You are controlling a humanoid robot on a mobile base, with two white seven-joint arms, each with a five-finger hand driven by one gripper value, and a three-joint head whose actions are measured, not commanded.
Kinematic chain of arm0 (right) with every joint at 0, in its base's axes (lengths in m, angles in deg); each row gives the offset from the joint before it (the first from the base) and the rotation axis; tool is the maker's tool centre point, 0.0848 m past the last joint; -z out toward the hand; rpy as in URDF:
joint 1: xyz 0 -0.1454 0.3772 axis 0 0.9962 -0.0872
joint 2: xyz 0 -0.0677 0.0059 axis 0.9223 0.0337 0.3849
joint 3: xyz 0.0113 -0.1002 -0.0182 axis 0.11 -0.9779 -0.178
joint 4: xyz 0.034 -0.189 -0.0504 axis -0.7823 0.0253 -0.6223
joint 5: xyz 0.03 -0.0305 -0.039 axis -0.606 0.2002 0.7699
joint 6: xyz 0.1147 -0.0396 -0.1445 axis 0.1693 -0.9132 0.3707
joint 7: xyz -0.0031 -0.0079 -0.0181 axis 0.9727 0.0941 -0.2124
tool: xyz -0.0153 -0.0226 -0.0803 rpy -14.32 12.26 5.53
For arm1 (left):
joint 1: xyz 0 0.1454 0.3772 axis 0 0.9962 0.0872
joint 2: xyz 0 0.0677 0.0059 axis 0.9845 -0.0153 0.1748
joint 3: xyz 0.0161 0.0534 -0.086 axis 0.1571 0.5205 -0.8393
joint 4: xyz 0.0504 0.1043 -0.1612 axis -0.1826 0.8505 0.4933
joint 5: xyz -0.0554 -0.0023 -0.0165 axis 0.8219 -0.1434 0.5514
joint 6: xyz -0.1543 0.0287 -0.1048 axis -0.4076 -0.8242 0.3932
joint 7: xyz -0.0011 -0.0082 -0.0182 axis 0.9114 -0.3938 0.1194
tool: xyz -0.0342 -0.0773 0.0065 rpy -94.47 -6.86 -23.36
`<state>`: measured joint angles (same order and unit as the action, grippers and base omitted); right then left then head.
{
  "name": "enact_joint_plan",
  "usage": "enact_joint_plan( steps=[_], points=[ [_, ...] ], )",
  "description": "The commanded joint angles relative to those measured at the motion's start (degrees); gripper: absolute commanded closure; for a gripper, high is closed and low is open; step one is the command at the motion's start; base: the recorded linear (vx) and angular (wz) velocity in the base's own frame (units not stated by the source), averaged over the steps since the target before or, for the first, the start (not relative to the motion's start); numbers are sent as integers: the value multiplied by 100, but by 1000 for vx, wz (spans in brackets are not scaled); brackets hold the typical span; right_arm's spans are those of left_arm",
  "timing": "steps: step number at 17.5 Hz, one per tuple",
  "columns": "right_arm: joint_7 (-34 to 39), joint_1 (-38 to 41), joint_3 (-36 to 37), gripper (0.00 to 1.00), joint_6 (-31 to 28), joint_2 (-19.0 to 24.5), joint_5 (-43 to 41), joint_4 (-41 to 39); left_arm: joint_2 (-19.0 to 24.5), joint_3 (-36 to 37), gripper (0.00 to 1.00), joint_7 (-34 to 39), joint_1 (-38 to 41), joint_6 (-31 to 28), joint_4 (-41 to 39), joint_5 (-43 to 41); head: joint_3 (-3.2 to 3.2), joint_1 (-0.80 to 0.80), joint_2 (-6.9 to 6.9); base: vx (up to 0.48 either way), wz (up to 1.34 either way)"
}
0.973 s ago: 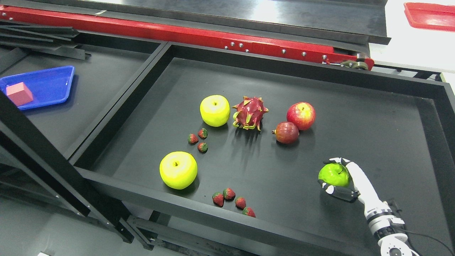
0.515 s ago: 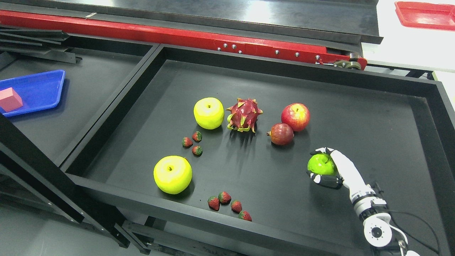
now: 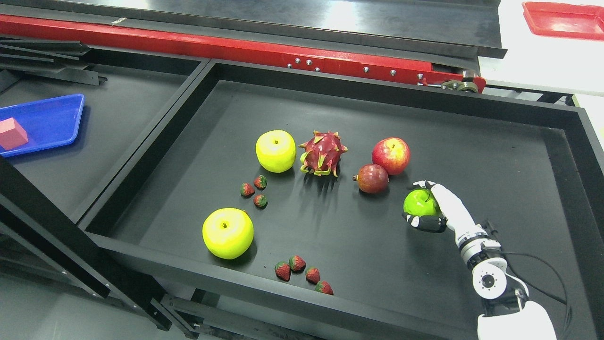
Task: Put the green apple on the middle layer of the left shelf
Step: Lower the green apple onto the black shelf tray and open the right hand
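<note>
Curling around the green apple (image 3: 419, 203), the fingers (image 3: 423, 222) of the right hand (image 3: 436, 208) grip it from above and below: the dark thumb presses along the fruit's underside while the white fingers arch over its top. The apple sits in that grasp over the right part of the black tray (image 3: 495, 156), and whether it touches the tray floor cannot be told. The white wrist and forearm run from the hand down to the lower right corner, with a dark cable trailing beside them.

Just beside the hand, up and to the left, lies a pomegranate (image 3: 373, 178), touching or nearly touching a red apple (image 3: 391, 156) behind it. Further left stands a dragon fruit (image 3: 323, 153) with a yellow apple (image 3: 275, 151) just beside it. A group of 3 strawberries (image 3: 253, 190) lies below that apple, and a second yellow apple (image 3: 228, 233) rests near the tray's front rim. Another 4 strawberries (image 3: 302, 274) lie in a row by the front rim.

Outward from the tray, a red rail (image 3: 226, 47) runs along the back. To the far left, a blue tray (image 3: 52, 118) holds a pink block (image 3: 12, 133). A red tray (image 3: 564, 19) shows at the upper right corner.
</note>
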<state>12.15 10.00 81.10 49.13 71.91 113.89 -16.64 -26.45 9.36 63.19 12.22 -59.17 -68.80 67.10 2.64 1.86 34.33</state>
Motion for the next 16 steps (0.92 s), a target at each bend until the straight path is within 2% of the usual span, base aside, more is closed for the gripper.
enact_joint_plan(
  steps=[1, 3, 5, 6, 7, 9, 10, 11, 13, 16],
  points=[
    [27, 33, 52, 0, 47, -39, -116, 391, 100, 0, 0, -5, 0, -4, 0, -1, 0, 0, 0, 0, 0],
    [1, 78, 52, 0, 239, -47, -580, 320, 100, 0, 0, 4, 0, -4, 0, -1, 0, 0, 0, 0, 0],
    [-52, 243, 52, 0, 817, -91, -697, 268, 100, 0, 0, -5, 0, 5, 0, -1, 0, 0, 0, 0, 0],
    [-34, 436, 52, 0, 1125, -257, -697, 163, 100, 0, 0, 4, 0, -4, 0, -1, 0, 0, 0, 0, 0],
    [9, 569, 52, 0, 1189, -389, -732, -3, 100, 0, 0, 4, 0, -4, 0, -1, 0, 0, 0, 0, 0],
    [-69, 596, 340, 0, 1155, -268, -986, -321, 100, 0, 0, 4, 0, 5, 0, -1, 0, 0, 0, 0, 0],
    [-69, 570, 499, 0, 1042, -6, -1178, -400, 100, 0, 0, 4, 0, 5, 0, -1, 0, 0, 0, 0, 0],
    [-52, 553, 614, 0, 866, 55, -1346, -479, 100, 0, 0, -5, 0, 5, 0, -1, 0, 0, 0, 0, 0],
    [-183, 561, 729, 0, 418, 55, -1732, -908, 100, 0, 0, -5, 0, 5, 0, -1, 0, 0, 0, 0, 0],
    [-595, 623, 738, 0, 163, 55, -2487, -1173, 100, 0, 0, -5, 0, 5, 0, -1, 0, 0, 0, 0, 0]
  ],
)
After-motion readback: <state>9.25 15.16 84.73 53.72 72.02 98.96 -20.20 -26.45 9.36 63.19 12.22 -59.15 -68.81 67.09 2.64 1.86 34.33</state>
